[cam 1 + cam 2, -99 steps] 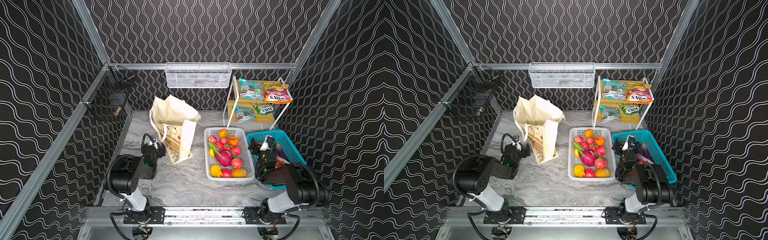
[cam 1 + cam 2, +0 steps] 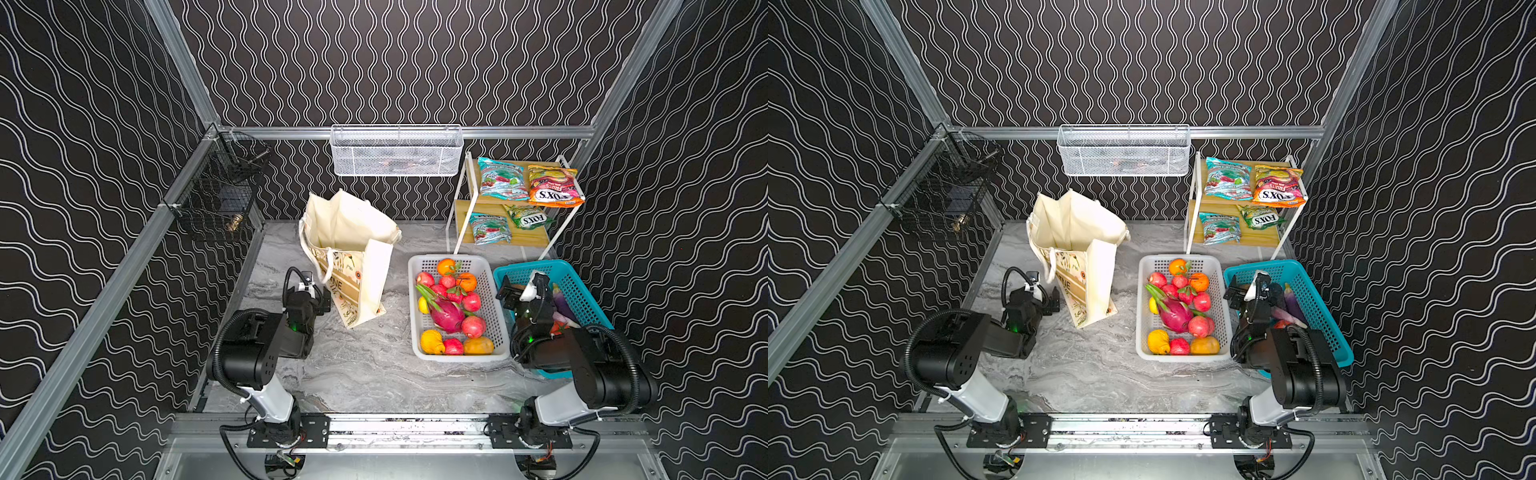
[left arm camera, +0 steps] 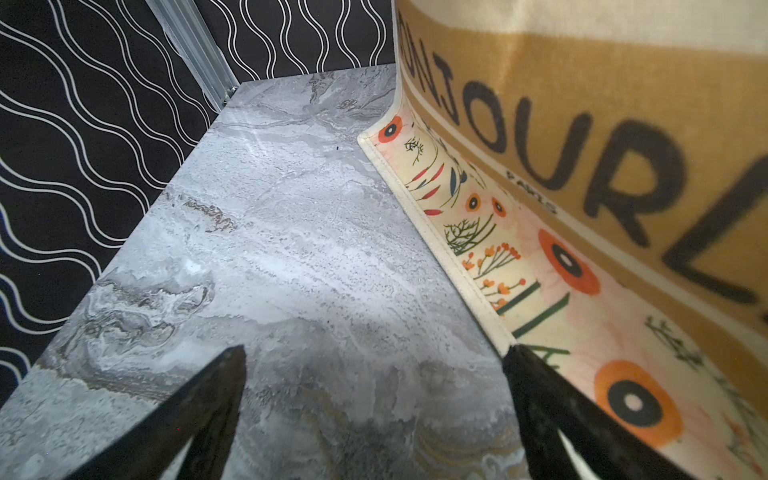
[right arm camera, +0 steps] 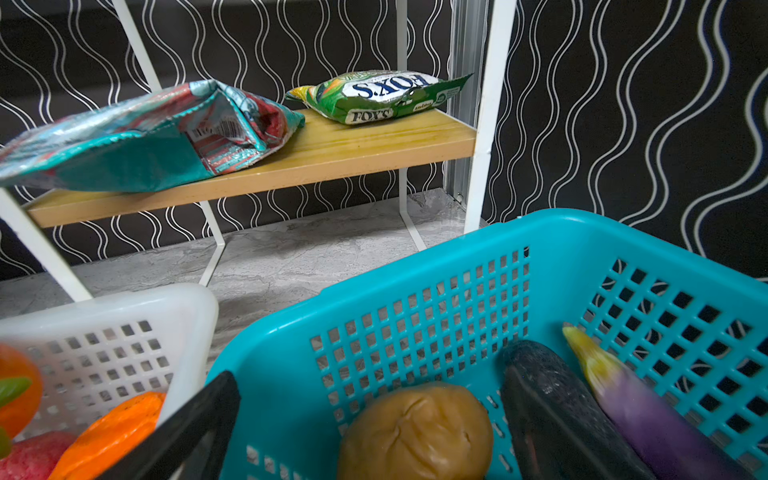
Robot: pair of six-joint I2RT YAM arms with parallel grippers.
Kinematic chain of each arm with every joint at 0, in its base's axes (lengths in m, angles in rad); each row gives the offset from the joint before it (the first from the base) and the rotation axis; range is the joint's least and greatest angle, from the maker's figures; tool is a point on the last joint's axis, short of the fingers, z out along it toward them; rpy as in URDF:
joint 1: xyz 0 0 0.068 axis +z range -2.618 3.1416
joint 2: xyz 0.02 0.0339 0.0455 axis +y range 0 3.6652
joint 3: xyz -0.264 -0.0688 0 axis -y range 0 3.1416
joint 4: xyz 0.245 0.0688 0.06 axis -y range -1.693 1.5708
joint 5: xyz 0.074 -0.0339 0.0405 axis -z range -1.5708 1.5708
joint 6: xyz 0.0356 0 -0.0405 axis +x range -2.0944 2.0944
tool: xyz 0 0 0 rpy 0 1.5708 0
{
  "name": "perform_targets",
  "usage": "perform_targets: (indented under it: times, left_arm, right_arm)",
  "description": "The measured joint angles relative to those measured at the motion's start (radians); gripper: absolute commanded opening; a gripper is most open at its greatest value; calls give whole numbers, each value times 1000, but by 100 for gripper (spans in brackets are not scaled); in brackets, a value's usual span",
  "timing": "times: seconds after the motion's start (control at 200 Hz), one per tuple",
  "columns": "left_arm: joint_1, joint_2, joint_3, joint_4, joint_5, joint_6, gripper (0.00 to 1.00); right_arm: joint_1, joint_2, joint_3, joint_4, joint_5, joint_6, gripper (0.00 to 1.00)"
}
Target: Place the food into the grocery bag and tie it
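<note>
Canvas grocery bag (image 2: pixel 353 224) floppy; left fingers (image 3: pixel 199 415) spread empty beside it, right fingers (image 4: pixel 195 415) open over blue basket; nudge could topple bag.

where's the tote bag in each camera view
Top view: tote bag left of centre, standing open on the table.
Top view: tote bag left of centre again.
Left wrist: tote bag close up, lettering and flowers showing.
Right wrist: not in it.
Shared landmark: grey marble table.
</note>
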Motion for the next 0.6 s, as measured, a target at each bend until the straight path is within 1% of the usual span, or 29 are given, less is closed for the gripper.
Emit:
perform_targets:
  times: [0.28, 0.35, 0.411, 0.436, 0.511, 0.566, 0.601]
  left_arm:
    - [0, 0, 0, 0, 1, 0, 99]
    - [0, 0, 0, 0, 8, 0, 99]
    - [0, 0, 0, 0, 7, 0, 99]
    - [0, -3, 0, -1, 5, 0, 98]
    - [0, -62, 0, -52, -19, -4, 96]
    - [-3, -150, 16, -124, -55, -7, 93]
    - [-11, -216, 39, -190, -94, -21, 90]
  right_arm:
    - [-3, 0, 0, -1, -1, 1, 99]
    - [-13, 0, 1, -5, -18, 8, 99]
    - [-15, 0, 1, -6, -20, 10, 93]
    - [-16, 0, 0, -6, -21, 10, 92]
    - [-17, -24, -6, -26, -17, 9, 92]
    - [-17, -73, -8, -79, 0, 8, 93]
    - [-14, -111, -5, -111, 16, 8, 93]
